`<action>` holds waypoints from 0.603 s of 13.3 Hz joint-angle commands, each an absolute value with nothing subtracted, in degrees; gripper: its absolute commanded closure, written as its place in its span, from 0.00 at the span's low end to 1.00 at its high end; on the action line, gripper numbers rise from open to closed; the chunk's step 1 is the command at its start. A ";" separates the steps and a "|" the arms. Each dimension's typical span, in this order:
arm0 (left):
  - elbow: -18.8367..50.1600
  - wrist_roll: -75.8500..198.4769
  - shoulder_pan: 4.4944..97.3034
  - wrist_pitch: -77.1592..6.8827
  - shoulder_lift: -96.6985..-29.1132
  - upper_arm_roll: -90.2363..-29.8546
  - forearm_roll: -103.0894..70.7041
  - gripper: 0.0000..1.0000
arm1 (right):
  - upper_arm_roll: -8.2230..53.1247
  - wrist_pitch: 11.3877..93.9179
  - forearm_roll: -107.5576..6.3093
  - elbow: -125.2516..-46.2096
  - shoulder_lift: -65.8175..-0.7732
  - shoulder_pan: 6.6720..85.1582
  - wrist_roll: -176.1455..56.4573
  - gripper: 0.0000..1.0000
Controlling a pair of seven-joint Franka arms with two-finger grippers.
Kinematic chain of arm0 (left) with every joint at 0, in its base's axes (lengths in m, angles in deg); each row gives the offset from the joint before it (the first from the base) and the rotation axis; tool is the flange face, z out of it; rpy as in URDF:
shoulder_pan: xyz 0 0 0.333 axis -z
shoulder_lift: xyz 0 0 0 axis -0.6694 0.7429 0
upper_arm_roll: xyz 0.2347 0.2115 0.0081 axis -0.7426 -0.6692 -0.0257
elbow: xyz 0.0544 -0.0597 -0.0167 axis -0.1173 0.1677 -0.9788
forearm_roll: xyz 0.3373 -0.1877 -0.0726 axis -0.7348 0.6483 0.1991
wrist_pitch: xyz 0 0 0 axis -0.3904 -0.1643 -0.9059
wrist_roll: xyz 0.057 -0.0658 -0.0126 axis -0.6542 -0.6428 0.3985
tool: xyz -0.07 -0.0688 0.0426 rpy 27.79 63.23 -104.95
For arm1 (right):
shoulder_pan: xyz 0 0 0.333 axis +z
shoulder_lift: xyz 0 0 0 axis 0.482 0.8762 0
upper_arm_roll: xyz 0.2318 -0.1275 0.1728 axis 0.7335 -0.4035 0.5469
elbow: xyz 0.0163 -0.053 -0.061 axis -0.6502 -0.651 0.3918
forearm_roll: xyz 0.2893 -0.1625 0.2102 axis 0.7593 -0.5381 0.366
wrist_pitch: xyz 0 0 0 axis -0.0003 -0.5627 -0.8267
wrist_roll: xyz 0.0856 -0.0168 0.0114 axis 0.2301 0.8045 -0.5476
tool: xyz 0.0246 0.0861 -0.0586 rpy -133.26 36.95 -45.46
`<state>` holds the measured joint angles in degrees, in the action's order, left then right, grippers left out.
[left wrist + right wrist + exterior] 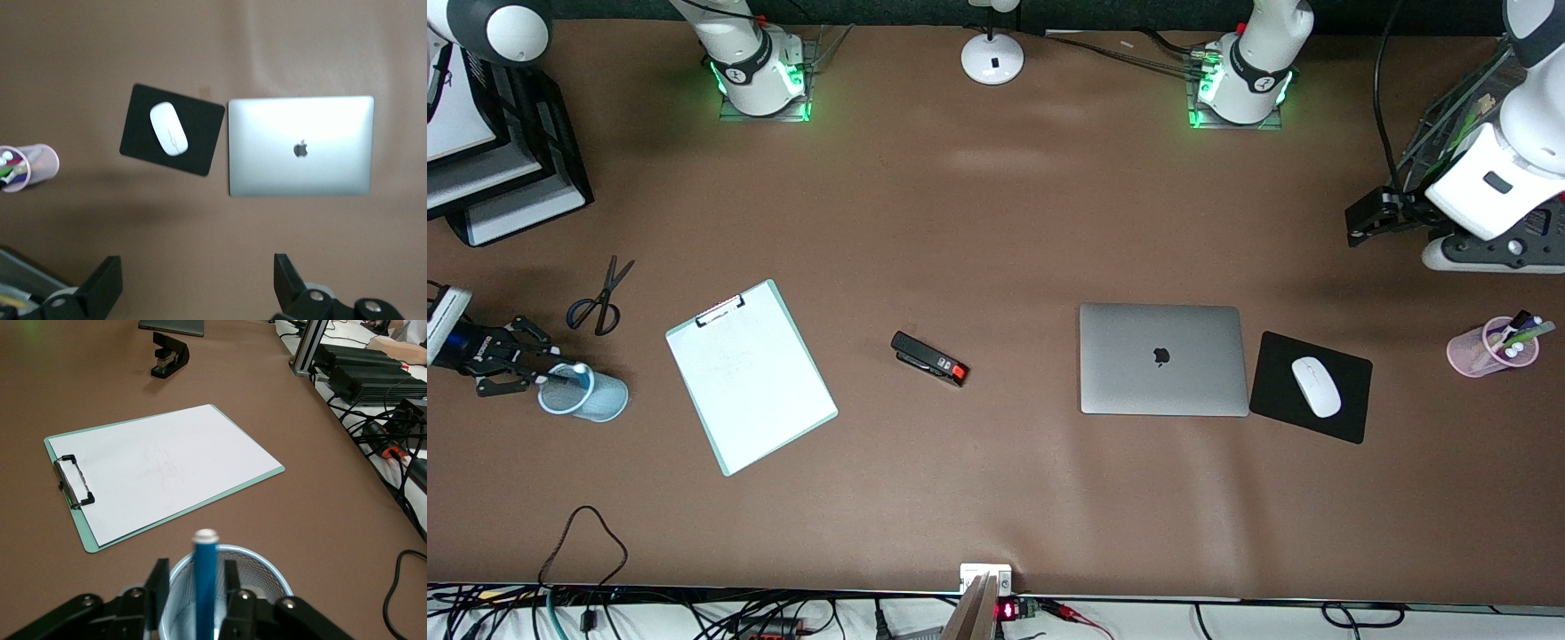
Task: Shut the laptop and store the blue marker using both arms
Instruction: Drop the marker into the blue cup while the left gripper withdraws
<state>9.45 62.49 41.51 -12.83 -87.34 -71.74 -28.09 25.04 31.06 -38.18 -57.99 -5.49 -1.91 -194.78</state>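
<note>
- The laptop point(1163, 359) lies shut and flat on the table toward the left arm's end, lid logo up, so that half of the job looks done.
- The blue marker point(205, 587) stands upright in the pale blue mesh cup point(587, 392) at the right arm's end, pale tip poking above the rim.
- The right gripper point(532, 360) hovers at that cup, fingers point(157, 583) either side of the marker. They look parted with gaps showing, so I judge the grip is letting go, though I cannot tell for sure whether a pad touches the barrel.
- The left gripper point(193, 283) hangs high over bare table beside its own end, fingers wide apart and empty; that arm is moving.
- Just beside the laptop sits the black mouse pad point(1311, 388) with a white mouse point(1316, 386); near the table's end is a pink cup point(1485, 348) of other markers.
- Between laptop and blue cup lie a stapler point(930, 358), a clipboard point(751, 376) and scissors point(600, 299).
- Risks from here:
  - If a finger drags on the marker as the gripper lifts, the marker could ride up and out.
  - The cup looks light; a nudge on its rim could tip it toward the clipboard.
</note>
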 commanded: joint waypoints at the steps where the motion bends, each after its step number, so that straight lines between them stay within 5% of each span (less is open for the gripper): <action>1: 18.17 63.28 44.22 -17.65 -93.54 -74.24 -26.94 0.00 | 25.00 30.20 -37.64 -56.58 -5.34 -2.12 -191.93 0.00; 8: 15.18 64.07 43.96 -14.13 -91.60 -73.62 -27.03 0.00 | 25.17 25.19 -41.84 -56.41 -9.99 -1.24 -179.38 0.00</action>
<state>15.76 62.60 43.31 -15.07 -91.44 -72.91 -28.09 25.03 26.94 -39.72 -56.46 -7.97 -1.68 -184.47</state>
